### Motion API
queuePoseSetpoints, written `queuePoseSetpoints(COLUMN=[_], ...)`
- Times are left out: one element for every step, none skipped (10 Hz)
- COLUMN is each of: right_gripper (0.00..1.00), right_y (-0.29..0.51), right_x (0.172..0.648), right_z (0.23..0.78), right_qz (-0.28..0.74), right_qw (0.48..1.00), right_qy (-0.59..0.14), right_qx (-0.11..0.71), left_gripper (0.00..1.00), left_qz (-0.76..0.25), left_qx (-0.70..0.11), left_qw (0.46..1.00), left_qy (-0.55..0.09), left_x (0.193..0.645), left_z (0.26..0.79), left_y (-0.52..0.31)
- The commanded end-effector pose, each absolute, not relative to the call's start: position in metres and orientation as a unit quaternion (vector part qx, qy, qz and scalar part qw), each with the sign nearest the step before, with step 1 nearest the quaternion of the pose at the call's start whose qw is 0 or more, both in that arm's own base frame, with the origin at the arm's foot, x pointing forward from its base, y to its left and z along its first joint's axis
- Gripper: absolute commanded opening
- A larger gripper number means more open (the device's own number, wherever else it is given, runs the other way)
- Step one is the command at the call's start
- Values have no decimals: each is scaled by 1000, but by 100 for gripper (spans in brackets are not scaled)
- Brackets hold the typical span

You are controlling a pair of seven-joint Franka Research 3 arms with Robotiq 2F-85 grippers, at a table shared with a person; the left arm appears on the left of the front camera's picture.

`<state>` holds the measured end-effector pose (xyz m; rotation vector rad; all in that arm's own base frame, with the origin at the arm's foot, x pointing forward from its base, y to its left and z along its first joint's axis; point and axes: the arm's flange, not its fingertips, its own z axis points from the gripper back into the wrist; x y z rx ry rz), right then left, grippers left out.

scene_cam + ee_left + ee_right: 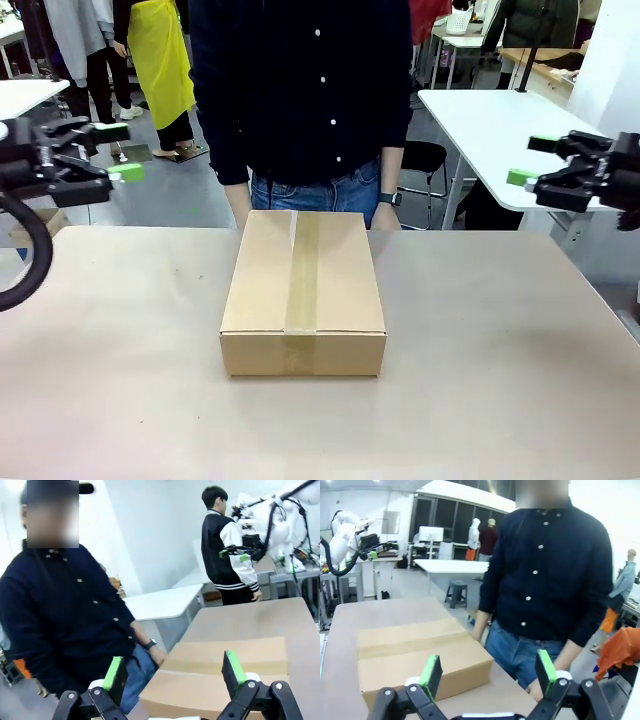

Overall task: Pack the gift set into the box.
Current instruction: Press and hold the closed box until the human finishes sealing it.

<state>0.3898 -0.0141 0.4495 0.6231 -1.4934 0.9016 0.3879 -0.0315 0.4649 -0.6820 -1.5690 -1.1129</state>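
Front view showed the box (303,295) lying taped shut mid-table, well apart from the left gripper (118,150) and right gripper (532,160), both with fingers spread and empty.

No legible text, label, brand or number anywhere. Closed brown corrugated cardboard box (303,295), clear tape strip (302,275) along top: both plain, unprinted.

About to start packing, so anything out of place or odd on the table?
The box sits square on the table but is taped shut along its top seam, odd before packing. Both grippers, left and right, hang open, apart from it.
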Motion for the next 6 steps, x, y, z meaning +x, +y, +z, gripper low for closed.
queuePoseSetpoints(right_gripper=[100, 100, 100, 100, 100, 100], right_y=[13, 13, 13, 13, 13, 13], right_x=[394, 394, 394, 394, 394, 394], right_z=[449, 449, 449, 449, 449, 449], right_qz=[417, 417, 417, 417, 417, 417], right_qw=[595, 595, 595, 595, 595, 595], right_qy=[-624, -624, -624, -624, -624, -624], right_qx=[287, 287, 287, 287, 287, 287], left_gripper=[100, 100, 100, 100, 100, 100], left_qz=[-493, -493, -493, -493, -493, -493], left_qx=[-282, -282, -282, -282, -282, -282], left_qw=[518, 518, 518, 518, 518, 518], left_qy=[-639, -639, -639, -639, -639, -639], left_x=[383, 383, 383, 383, 383, 383], left_z=[468, 468, 468, 468, 468, 468], left_y=[-64, -64, -64, -64, -64, -64])
